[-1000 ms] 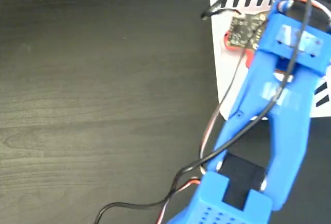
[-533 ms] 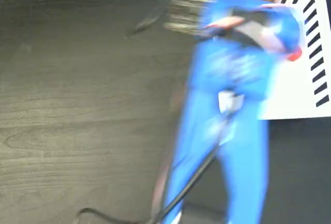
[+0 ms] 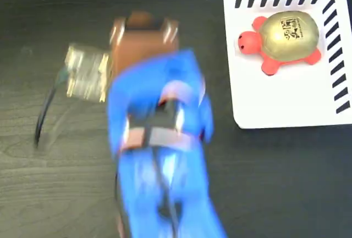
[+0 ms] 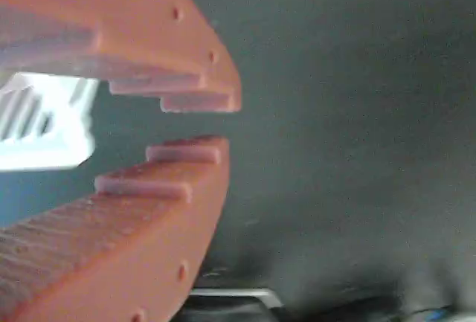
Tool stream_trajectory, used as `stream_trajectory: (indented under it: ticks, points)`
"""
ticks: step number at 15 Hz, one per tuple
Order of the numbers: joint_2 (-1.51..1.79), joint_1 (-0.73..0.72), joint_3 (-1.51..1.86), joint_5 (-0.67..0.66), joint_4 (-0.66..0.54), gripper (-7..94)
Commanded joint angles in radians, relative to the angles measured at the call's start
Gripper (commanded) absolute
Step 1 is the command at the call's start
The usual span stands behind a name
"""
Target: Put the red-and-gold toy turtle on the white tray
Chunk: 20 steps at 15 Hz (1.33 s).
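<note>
The red-and-gold toy turtle (image 3: 283, 39) lies on the white tray (image 3: 286, 98) at the top right of the fixed view, head to the left, gold shell up, nothing touching it. My gripper (image 3: 143, 22), orange-brown on a blurred blue arm, is over the dark table well left of the tray. In the wrist view the gripper (image 4: 227, 123) is open: its toothed orange jaws stand a little apart with only the table between them. A striped corner of the tray (image 4: 44, 125) shows behind them at the left.
A small circuit board (image 3: 85, 73) with a black cable (image 3: 43, 114) hangs off the arm's left side. The blue arm (image 3: 159, 155) covers the lower middle of the dark wood table (image 3: 275, 183).
The arm has swung left off the tray to the table's middle. The turtle, half hidden under the arm a second ago, now lies uncovered on the tray.
</note>
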Motion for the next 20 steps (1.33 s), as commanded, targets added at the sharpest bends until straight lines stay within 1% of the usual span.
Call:
stream_trajectory:
  ticks: [1, 2, 6, 10, 12, 15, 20]
  points:
    - [0.273, -0.020, 0.242, -0.025, -0.057, 0]
    - [0.341, -0.021, 0.305, -0.034, -0.025, 0]
    - [0.577, 0.003, 0.463, -0.051, 0.169, 0]
    - [0.819, -0.020, 0.594, -0.064, 0.362, 0]
    - [0.894, -0.018, 0.620, -0.043, 0.442, 0]
    - [1.025, 0.008, 0.643, -0.051, 0.497, 0]
    - [1.026, 0.012, 0.644, -0.048, 0.497, 0]
